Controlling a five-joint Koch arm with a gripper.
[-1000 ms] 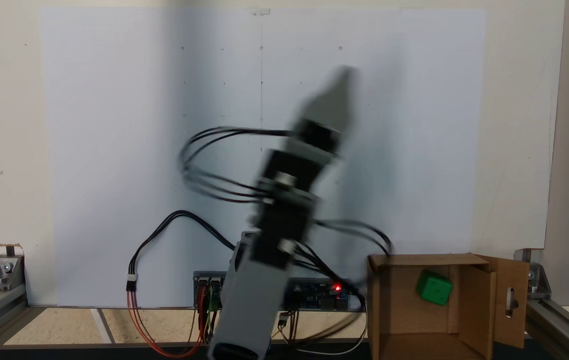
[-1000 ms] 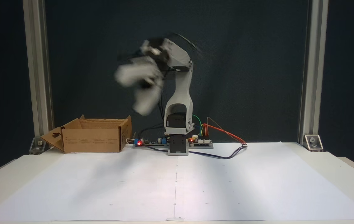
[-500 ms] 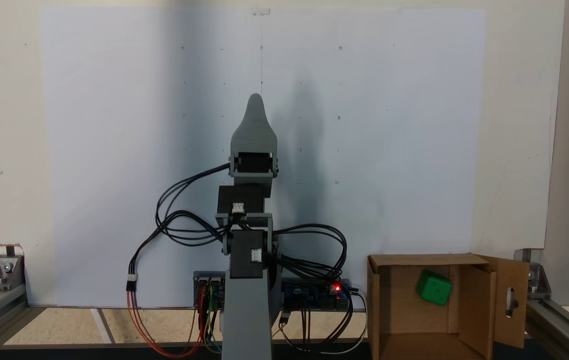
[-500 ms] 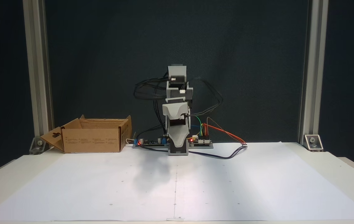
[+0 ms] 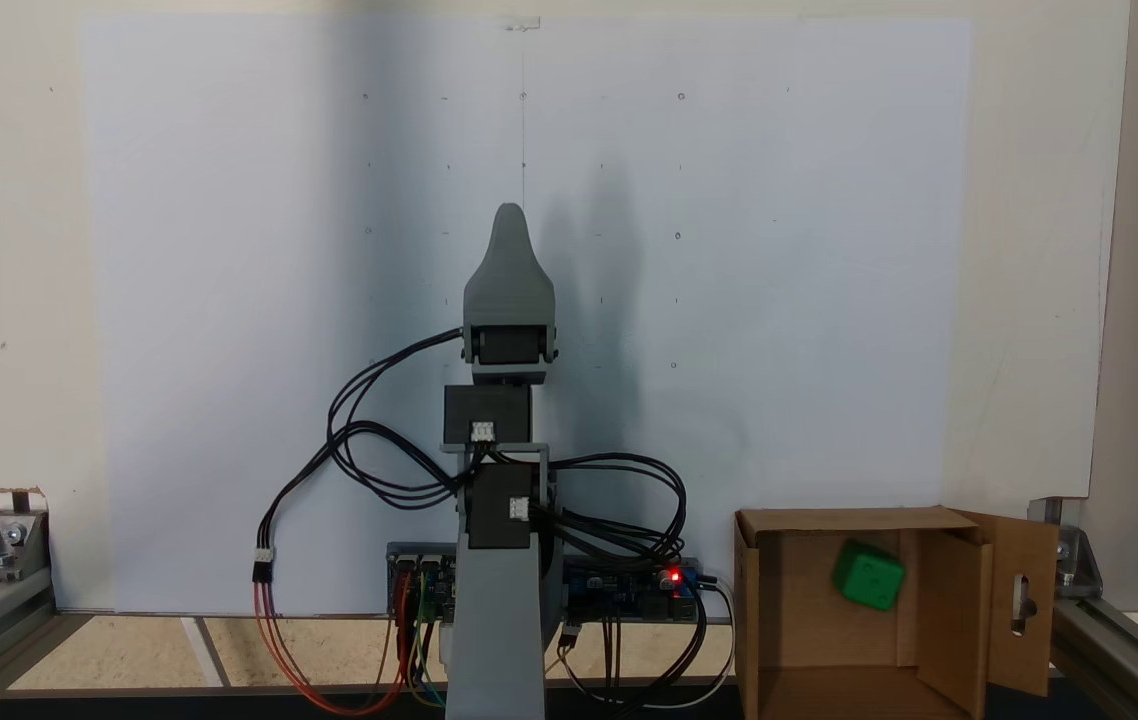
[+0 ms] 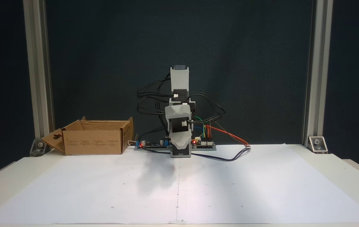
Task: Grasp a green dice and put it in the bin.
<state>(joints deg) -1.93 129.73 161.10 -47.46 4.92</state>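
Where it lies inside the bin (image 5: 759,610), the green dice (image 5: 868,576) shows as a small bright green cube with rounded edges, turned so its corners point up and down in a fixed view; being a cube, it has no long axis. The brown cardboard bin stands on the tabletop (image 6: 72,189) beside the arm's base, one flap slotted. The pincer (image 5: 509,215) is folded over the white sheet, well apart; its jaws overlap, so their state cannot be told.
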